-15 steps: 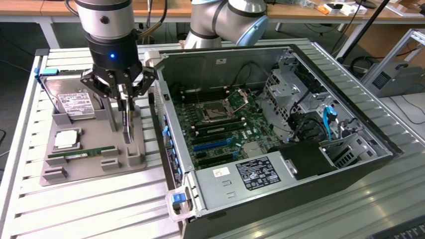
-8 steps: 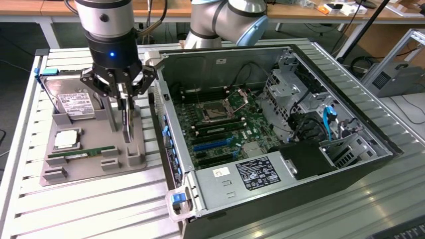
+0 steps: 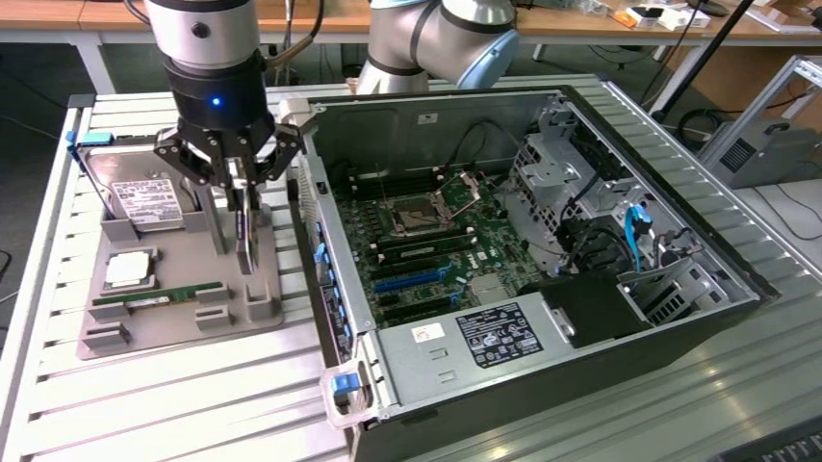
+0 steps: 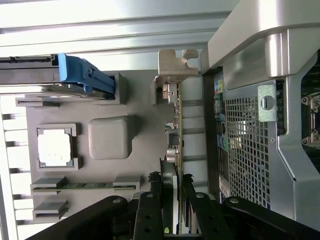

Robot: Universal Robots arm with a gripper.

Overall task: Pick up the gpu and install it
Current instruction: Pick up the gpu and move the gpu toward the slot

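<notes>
While upright, flat gpu [image 3: 245,241] in pincer [image 3: 241,204]

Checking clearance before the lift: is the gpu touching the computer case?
Apart. The wrist view shows a strip of bare table top between the gpu and the case.

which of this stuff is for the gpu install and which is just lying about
For the job: gpu, gripper over it, open computer case.
Lying about: hard drive, memory stick, square chip, all on the grey holder.
</notes>
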